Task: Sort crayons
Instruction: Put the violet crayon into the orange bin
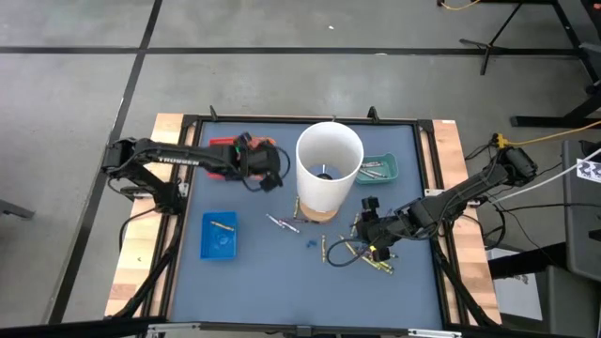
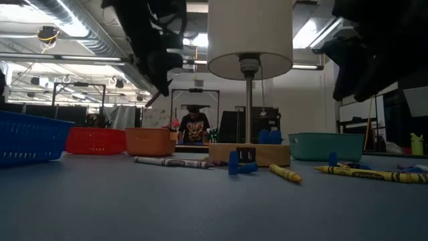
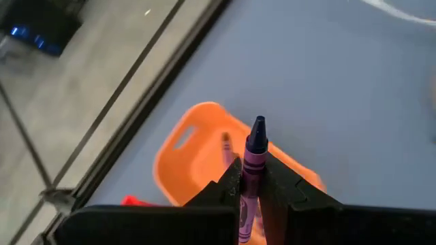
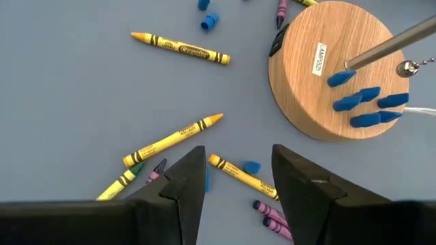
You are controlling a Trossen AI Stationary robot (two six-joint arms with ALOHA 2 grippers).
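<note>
Crayons [image 1: 362, 253] lie scattered on the blue bench [image 1: 263, 272], most of them yellow ones near the right hand [image 1: 368, 228] at about four o'clock from the tall white lamp [image 1: 329, 167]. More lie just at the lamp's wooden base [image 4: 330, 68], at about seven o'clock from it, and little blue caps [image 2: 241, 166] sit there too.

The left hand [image 3: 251, 187] is shut tight on one purple crayon [image 3: 251, 160]. That crayon stands up between the dark fingers [image 3: 225, 187] with its tip poking out. The hand hangs over the orange tray [image 3: 194, 153], at about nine o'clock from the lamp. One purple crayon already lies inside that tray. A red tray [image 2: 95, 140] sits right beside the orange one.

The right hand is part open and holds nothing. It hangs low over the yellow crayons, and one yellow crayon [image 4: 240, 175] lies between its two fingers.

A blue tray [image 1: 219, 235] at about nine o'clock on the bench has a yellow crayon in it. A green tray [image 1: 378, 169] at about three o'clock from the lamp has some grey crayons in it.

A person [image 2: 194, 127] shows far back in the room.
</note>
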